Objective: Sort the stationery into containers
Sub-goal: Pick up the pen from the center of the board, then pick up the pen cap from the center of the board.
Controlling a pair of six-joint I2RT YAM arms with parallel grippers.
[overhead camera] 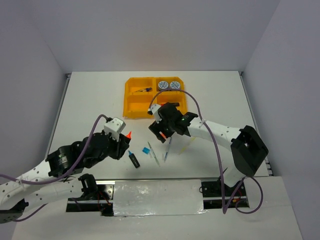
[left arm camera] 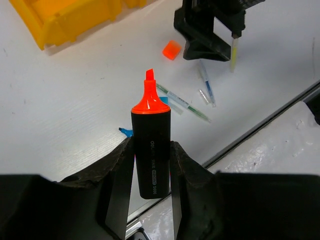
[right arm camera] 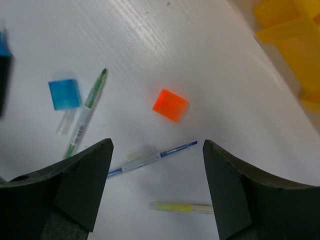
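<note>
My left gripper (left arm camera: 150,152) is shut on a black highlighter with an orange top (left arm camera: 151,145) and holds it above the table; both show in the top view, the left gripper (overhead camera: 123,142) and the highlighter (overhead camera: 128,135). My right gripper (right arm camera: 155,150) is open and empty above a blue pen (right arm camera: 150,157), with an orange square (right arm camera: 170,105) just beyond it. A yellow pen (right arm camera: 185,207), a green pen (right arm camera: 85,115) and a blue square (right arm camera: 64,93) lie nearby. The orange-yellow tray (overhead camera: 134,106) holds two tape rolls (overhead camera: 168,85) and a highlighter (overhead camera: 145,90).
A blue-capped highlighter (overhead camera: 134,159) lies on the table by my left gripper. The right gripper (overhead camera: 162,133) hangs just in front of the tray. The table's metal front edge (left arm camera: 260,125) runs close in front of the pens. White walls enclose the table.
</note>
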